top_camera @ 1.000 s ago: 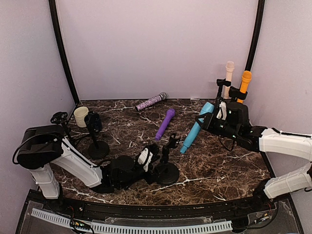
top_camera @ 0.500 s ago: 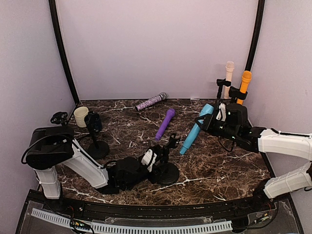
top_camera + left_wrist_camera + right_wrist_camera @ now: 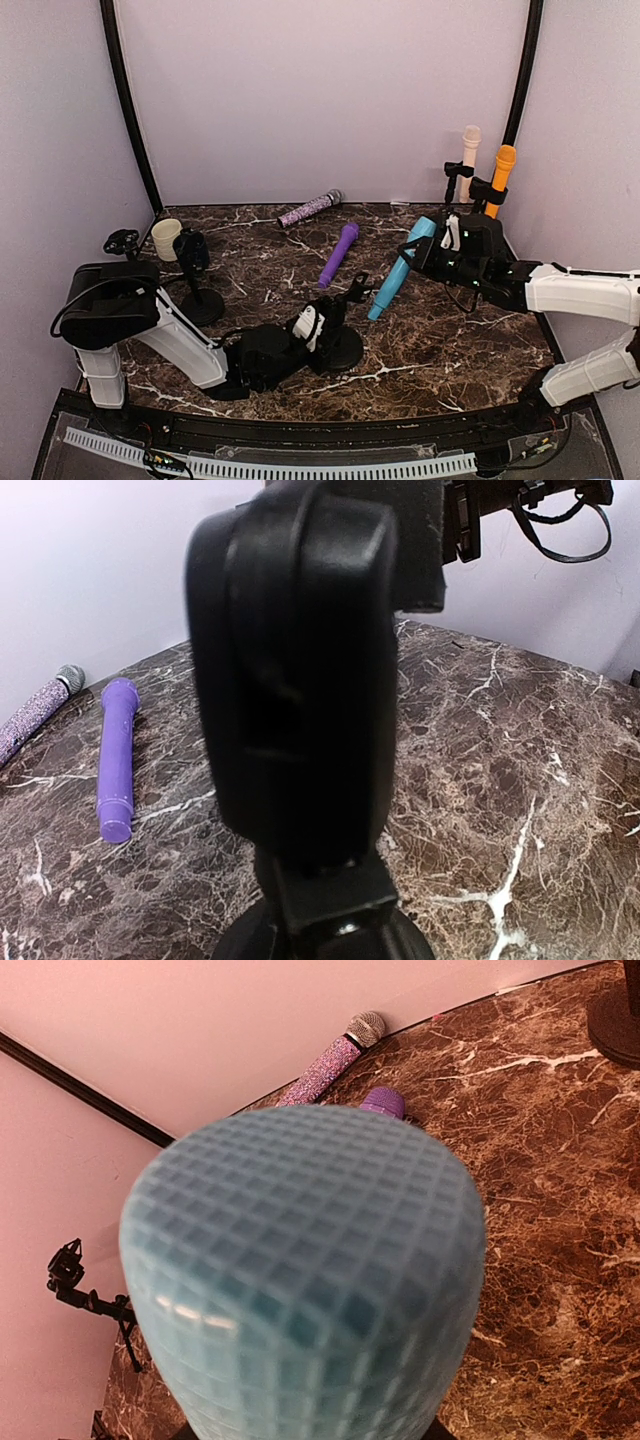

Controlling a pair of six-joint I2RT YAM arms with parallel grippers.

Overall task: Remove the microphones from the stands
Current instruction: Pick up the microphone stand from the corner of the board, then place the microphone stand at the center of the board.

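My right gripper point(image 3: 432, 246) is shut on the head end of a light blue microphone point(image 3: 393, 278) and holds it slanting above the table, apart from the stand. The microphone's mesh head point(image 3: 300, 1280) fills the right wrist view. The black stand point(image 3: 343, 347) with its bare clip point(image 3: 357, 287) stands at the front middle. My left gripper point(image 3: 328, 318) is low at the stand's post and grips it. In the left wrist view the clip point(image 3: 300, 670) is close up and hides my fingers.
A purple microphone point(image 3: 338, 254) and a glittery one point(image 3: 309, 209) lie on the marble table point(image 3: 470, 345). Cream point(image 3: 468, 160) and orange point(image 3: 500, 175) microphones stand in stands at the back right. A dark blue one point(image 3: 192, 250) in a stand and a cream one point(image 3: 166, 238) are at the left.
My left gripper has slid to the right, closer in against the stand's post. The right gripper with the blue microphone has shifted slightly to the left.
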